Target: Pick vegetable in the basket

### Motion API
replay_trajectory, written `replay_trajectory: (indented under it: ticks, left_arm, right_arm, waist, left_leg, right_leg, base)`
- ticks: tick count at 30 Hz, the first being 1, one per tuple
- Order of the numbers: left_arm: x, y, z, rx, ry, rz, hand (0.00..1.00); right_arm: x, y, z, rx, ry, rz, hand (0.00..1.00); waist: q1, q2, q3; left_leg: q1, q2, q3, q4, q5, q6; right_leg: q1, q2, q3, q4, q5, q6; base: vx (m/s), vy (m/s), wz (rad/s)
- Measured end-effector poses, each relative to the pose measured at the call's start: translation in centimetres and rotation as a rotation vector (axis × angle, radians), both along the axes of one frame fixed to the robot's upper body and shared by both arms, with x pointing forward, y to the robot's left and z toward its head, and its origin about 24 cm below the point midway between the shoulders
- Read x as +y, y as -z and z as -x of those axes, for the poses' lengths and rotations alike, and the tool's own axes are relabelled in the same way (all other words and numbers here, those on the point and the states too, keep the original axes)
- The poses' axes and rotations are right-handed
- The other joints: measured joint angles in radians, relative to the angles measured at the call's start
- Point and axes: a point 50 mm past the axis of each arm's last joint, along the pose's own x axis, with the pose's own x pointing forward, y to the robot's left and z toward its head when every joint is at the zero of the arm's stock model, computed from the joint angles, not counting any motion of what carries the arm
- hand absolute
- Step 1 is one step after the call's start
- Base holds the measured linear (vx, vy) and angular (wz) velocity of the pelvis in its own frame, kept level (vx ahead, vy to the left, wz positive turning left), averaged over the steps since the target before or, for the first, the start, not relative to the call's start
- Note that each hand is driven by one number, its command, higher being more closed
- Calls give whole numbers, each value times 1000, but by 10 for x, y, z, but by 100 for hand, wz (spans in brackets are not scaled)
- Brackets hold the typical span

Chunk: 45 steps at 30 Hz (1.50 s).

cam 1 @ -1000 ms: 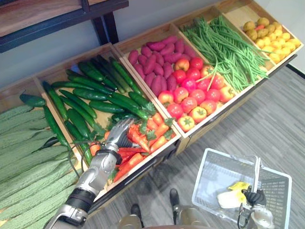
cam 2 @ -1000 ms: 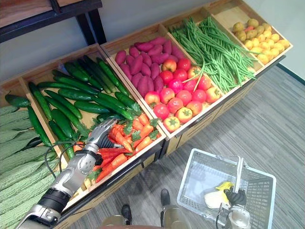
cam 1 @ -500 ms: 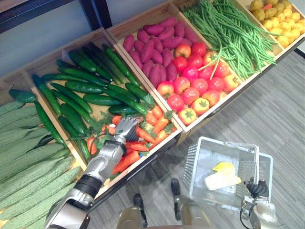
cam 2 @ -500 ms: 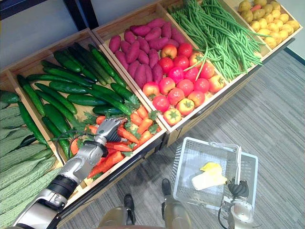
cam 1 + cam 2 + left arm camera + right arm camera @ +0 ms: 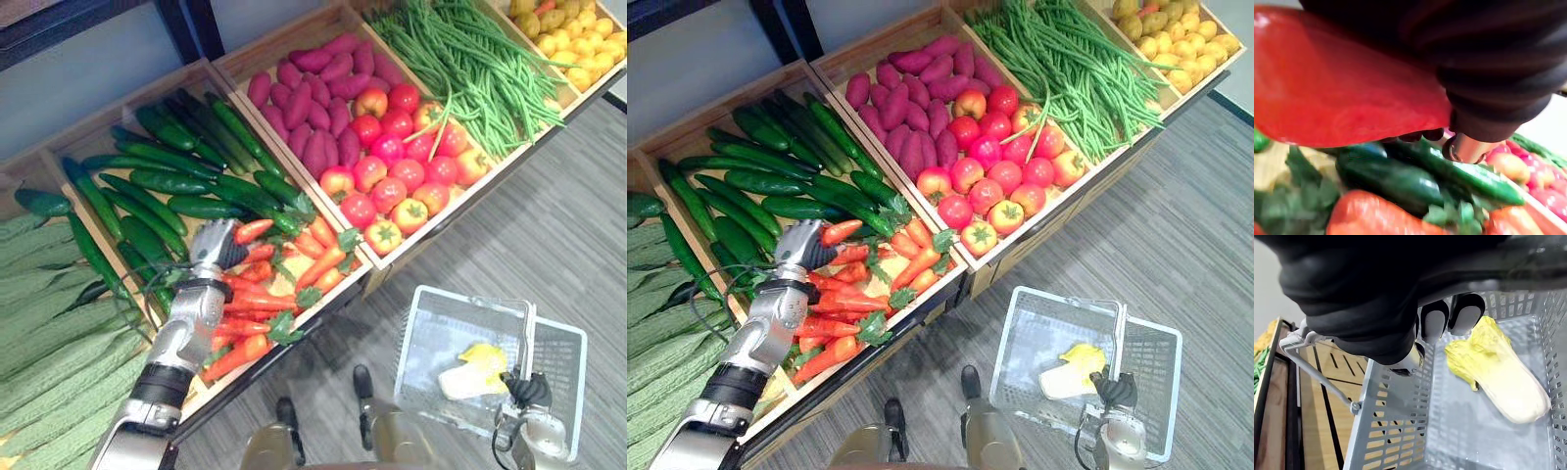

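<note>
My left hand (image 5: pixel 209 253) hovers over the carrot crate (image 5: pixel 257 305), curled round one orange carrot (image 5: pixel 253 231) that sticks out toward the cucumbers. In the left wrist view that carrot (image 5: pixel 1342 83) lies against the hand's dark cover, above other carrots and a cucumber (image 5: pixel 1449 171). My right hand (image 5: pixel 527 394) is at the lower right, shut on the handle of a grey plastic basket (image 5: pixel 460 299) that hangs over the floor. A pale yellow cabbage (image 5: pixel 1498 377) lies on the basket's bottom (image 5: pixel 475 370).
Wooden crates run in a row: ridged green gourds (image 5: pixel 49 333) at the far left, cucumbers (image 5: pixel 167 181), purple sweet potatoes (image 5: pixel 313 108), tomatoes (image 5: pixel 397 166), green beans (image 5: pixel 470 59), yellow potatoes (image 5: pixel 578 39). Grey floor (image 5: pixel 549 235) lies between the crates and the basket.
My left hand has closed on a carrot and drawn it up and back toward the cucumbers. The view has shifted; the basket still hangs from my right hand.
</note>
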Motion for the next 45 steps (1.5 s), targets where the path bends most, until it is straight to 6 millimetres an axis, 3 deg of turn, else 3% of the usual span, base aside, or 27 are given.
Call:
replay_trajectory:
  ticks: [3, 10, 12, 16, 21, 23, 26, 27, 28, 29, 31, 32, 34, 35, 37, 40, 41, 42, 43, 44, 45]
  left_arm:
    - [-6, -1, 10, -39, 2, 75, 100]
    - [-27, 1, 49, -139, 32, 466, 100]
    - [-32, 2, 57, -148, 52, 553, 100]
    - [-37, 3, 68, -162, 70, 682, 100]
    - [-44, 9, 73, -143, 87, 801, 100]
    - [-45, 8, 73, -146, 89, 818, 100]
    - [-44, 11, 70, -129, 95, 806, 100]
    - [-44, 11, 70, -130, 94, 809, 100]
    - [-44, 9, 68, -139, 97, 807, 100]
    - [-45, 8, 66, -144, 106, 802, 100]
    - [-52, 12, 59, -118, 124, 788, 100]
    - [-59, 14, 55, -98, 146, 788, 100]
    - [-71, 15, 47, -73, 196, 784, 100]
    - [-77, 16, 44, -48, 227, 772, 100]
    - [-88, 19, 42, -22, 266, 775, 100]
    - [-88, 20, 43, -17, 272, 771, 100]
    - [-88, 21, 43, -13, 273, 765, 100]
    - [-89, 21, 43, -12, 276, 766, 100]
    - [-91, 21, 44, -11, 281, 766, 100]
    - [-95, 21, 44, -8, 293, 764, 100]
    - [-96, 23, 44, 5, 299, 758, 100]
  right_arm:
    - [5, 2, -1, 1, -8, -14, 100]
    - [21, 9, -2, 1, -12, -62, 100]
    - [23, 10, 1, 1, -4, -68, 100]
    - [30, -1, -1, -58, 11, -62, 100]
    - [39, -34, -22, -208, -43, -8, 100]
    - [50, -48, -36, -277, -88, -4, 100]
    - [71, -56, -60, -335, -162, -34, 100]
    - [72, -55, -63, -332, -164, -35, 100]
    - [73, -52, -67, -321, -172, -40, 100]
    - [75, -51, -70, -316, -182, -44, 100]
    - [78, -48, -73, -293, -214, -38, 100]
    - [77, -47, -72, -284, -222, -33, 100]
    - [76, -45, -72, -267, -241, -15, 100]
    - [74, -45, -71, -260, -246, -3, 100]
    - [73, -48, -73, -266, -262, 4, 100]
    - [81, -55, -85, -307, -296, -4, 100]
    - [85, -60, -91, -329, -313, -4, 100]
    - [86, -63, -94, -339, -329, 5, 100]
    - [86, -64, -95, -340, -338, 10, 100]
    - [85, -65, -95, -342, -359, 12, 100]
    - [87, -64, -94, -339, -367, 5, 100]
  waist:
    - [3, 0, 0]
    - [7, 3, -8]
    - [20, 5, -32]
    - [33, 6, -50]
    - [51, 4, -51]
    - [53, -1, -51]
    - [40, -30, -61]
    - [39, -29, -62]
    - [38, -31, -64]
    - [29, -29, -64]
    - [17, -15, -64]
    - [2, -4, -68]
    - [-12, 1, -69]
    - [-12, 1, -68]
    - [-9, 3, -67]
    - [4, 3, -67]
    - [6, 4, -67]
    - [18, 10, -70]
    - [25, 17, -72]
    - [28, 35, -73]
    - [28, 30, -77]
  left_leg:
    - [3, -3, -7, -3, 3, 1]
    - [48, 1, -6, -25, 9, -3]
    - [52, 3, 6, -29, 9, -3]
    - [70, 18, 49, -7, -2, -4]
    - [35, 93, 197, 180, -111, -11]
    - [35, 139, 309, 219, -137, -10]
    - [127, 168, 524, 197, -148, -21]
    - [149, 169, 557, 190, -151, -26]
    - [189, 165, 614, 176, -150, -33]
    - [214, 165, 629, 164, -147, -37]
    - [252, 183, 647, 179, -145, -39]
    - [251, 209, 642, 222, -144, -39]
    - [242, 273, 625, 391, -104, 14]
    - [208, 309, 545, 546, -31, 107]
    - [95, 259, 293, 686, -100, 59]
    - [-39, 128, 55, 600, -181, 56]
    - [-86, 90, 2, 523, -181, 55]
    - [-104, 73, -21, 411, -158, 31]
    - [-101, 73, -23, 344, -122, 13]
    - [-96, 86, -15, 278, -41, 16]
    - [-82, 84, -2, 263, -41, 17]
  right_leg:
    - [6, 0, -2, -3, 0, 0]
    - [43, 1, -4, -10, 0, 0]
    - [42, 2, 2, -14, 0, 0]
    - [52, 9, 25, -14, 4, 6]
    - [5, 87, 153, -17, 43, 23]
    - [-31, 75, 44, -34, 2, -5]
    - [-82, -72, -467, 57, -33, -63]
    - [-77, -89, -534, 62, -33, -72]
    - [-66, -102, -628, 67, -15, -104]
    - [-69, -95, -648, 71, 16, -109]
    - [-82, -51, -575, 92, 10, -116]
    - [-82, -30, -555, 103, -2, -122]
    - [-59, 7, -501, 107, -19, -125]
    - [-15, 26, -456, 83, -22, -128]
    - [64, 36, -386, 22, -21, -127]
    - [128, 23, -294, -26, -22, -128]
    - [143, 15, -259, -38, -14, -116]
    - [153, 17, -225, -48, 2, -87]
    - [156, 23, -202, -50, 5, -75]
    - [167, 38, -162, -55, 3, -45]
    - [169, 35, -149, -62, 9, -37]
  base:
    - [-20, 5, 6]
    - [-2, 0, 1]
    - [-8, 3, -11]
    - [-14, 7, -21]
    - [-60, 10, -98]
    - [-143, -4, -166]
    - [20, -38, -198]
    - [145, -121, -179]
    - [163, -131, -176]
    - [225, -189, -166]
    - [222, -168, -139]
    - [238, -118, -133]
    - [238, -75, -99]
    - [303, -47, -108]
    - [311, 28, -94]
    - [225, 140, -87]
    - [178, 198, -110]
    - [136, 186, -108]
    - [123, 226, -116]
    - [105, 211, -83]
    - [169, 259, -77]
